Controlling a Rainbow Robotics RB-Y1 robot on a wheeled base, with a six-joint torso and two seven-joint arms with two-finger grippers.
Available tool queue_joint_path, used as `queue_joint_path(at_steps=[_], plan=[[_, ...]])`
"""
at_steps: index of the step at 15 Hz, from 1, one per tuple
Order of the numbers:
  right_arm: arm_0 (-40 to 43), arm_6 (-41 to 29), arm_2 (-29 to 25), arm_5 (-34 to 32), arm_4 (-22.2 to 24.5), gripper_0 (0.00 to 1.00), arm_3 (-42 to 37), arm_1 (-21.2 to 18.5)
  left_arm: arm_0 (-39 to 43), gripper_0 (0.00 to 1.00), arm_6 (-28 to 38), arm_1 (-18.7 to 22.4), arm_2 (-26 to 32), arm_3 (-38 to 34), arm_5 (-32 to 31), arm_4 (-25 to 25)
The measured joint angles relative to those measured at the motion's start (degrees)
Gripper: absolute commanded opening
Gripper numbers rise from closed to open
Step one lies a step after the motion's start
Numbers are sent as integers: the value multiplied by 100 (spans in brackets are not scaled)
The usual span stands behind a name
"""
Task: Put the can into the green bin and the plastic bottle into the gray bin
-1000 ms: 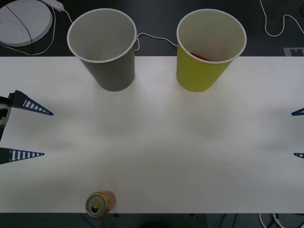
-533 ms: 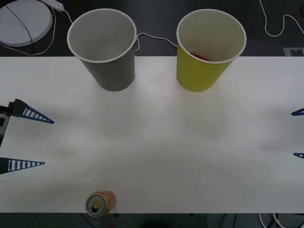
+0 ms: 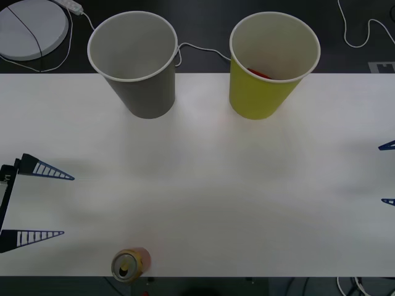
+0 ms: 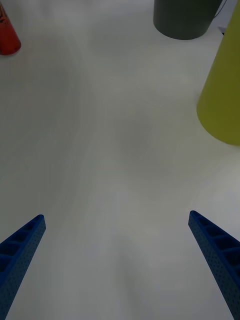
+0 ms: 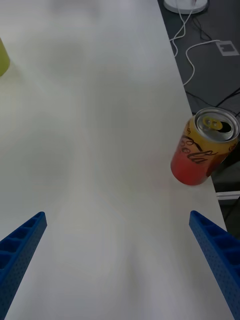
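Standing upright at near-left table [image 3: 259, 185] edge: the can [image 3: 130, 264], not yet binned. Hovering wide open and empty just left of it: left gripper [image 3: 52, 205]; right gripper [image 3: 389, 174] idling far right, likewise spread. Waiting at far edge: green bin [image 3: 270, 65], something red inside, and gray bin [image 3: 137, 61].

Left gripper [image 3: 52, 205] hangs at the left edge over the counter [image 3: 247, 185], blue ribbed fingers [image 3: 46, 170] spread wide, nothing between them. Right gripper [image 3: 387, 174] sits at the far right edge, only its fingertips peeking in, likewise spread apart.
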Motion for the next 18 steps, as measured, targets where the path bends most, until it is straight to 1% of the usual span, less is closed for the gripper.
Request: queue_joint_path(at_steps=[2, 6, 9, 12, 15, 17, 18], plan=[[0, 0, 0, 0, 0, 100, 0, 0, -148, 100, -569, -1, -385, 563, -37, 302], [0, 0, 0, 0, 0, 100, 0, 0, -521, 100, -1593, -1, -1157, 1573, -159, 740], [0, 0, 0, 0, 0, 100, 0, 0, -991, 100, -2235, -1, -1760, 2436, -552, 984], [0, 0, 0, 0, 0, 100, 0, 0, -1411, 100, -2795, -4, -2483, 3186, -733, 1302], [0, 0, 0, 0, 0, 100, 0, 0, -1659, 100, -3221, -31, -3180, 3638, -735, 1656], [0, 0, 0, 0, 0, 100, 0, 0, -1744, 100, -3345, -156, -3444, 3878, -735, 1827], [0, 0, 0, 0, 0, 100, 0, 0, -1752, 100, -3388, -265, -3488, 3988, -735, 1866]])
